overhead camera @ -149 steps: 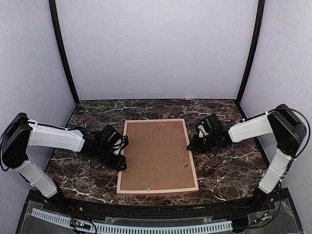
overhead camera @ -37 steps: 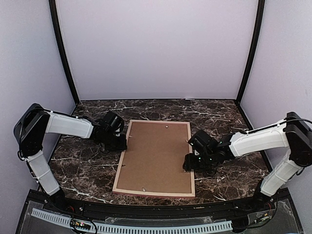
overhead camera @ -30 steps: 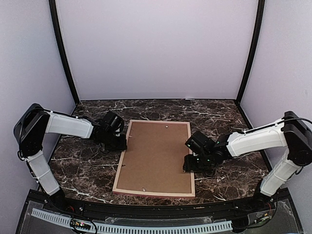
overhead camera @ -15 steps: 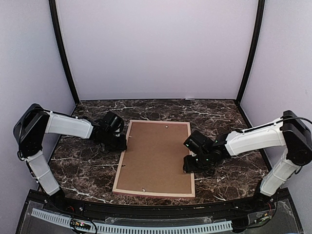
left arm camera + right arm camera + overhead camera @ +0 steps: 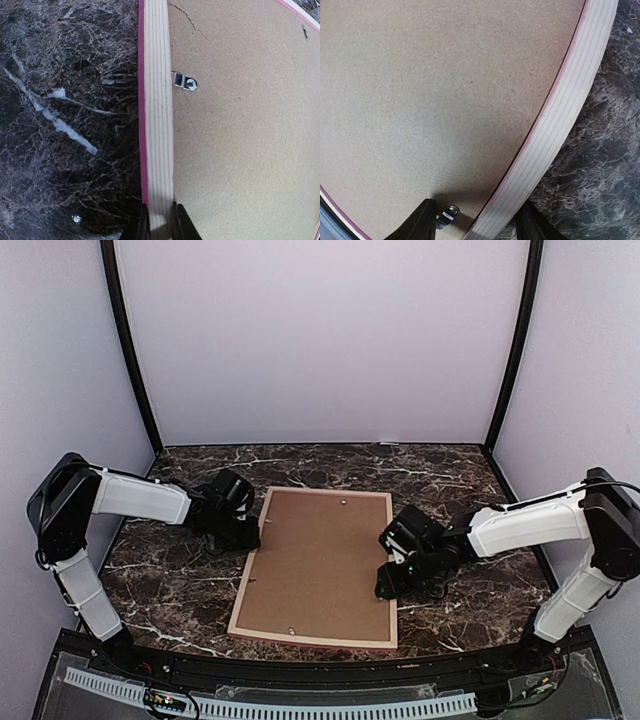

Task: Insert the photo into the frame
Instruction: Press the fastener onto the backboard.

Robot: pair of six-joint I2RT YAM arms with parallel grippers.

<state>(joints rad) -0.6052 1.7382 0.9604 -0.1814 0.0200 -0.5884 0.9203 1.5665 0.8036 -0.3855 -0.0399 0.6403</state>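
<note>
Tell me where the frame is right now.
In the top view the frame lies back-up at the centre of the table, the left gripper pinching its left rail and the right gripper straddling its right rail.

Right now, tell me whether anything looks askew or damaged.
The frame lies face down and skewed on the table, its near end further left than its far end. In the left wrist view, a thin crack-like line runs across the backing board near the left rail. Nothing else stands out.
</note>
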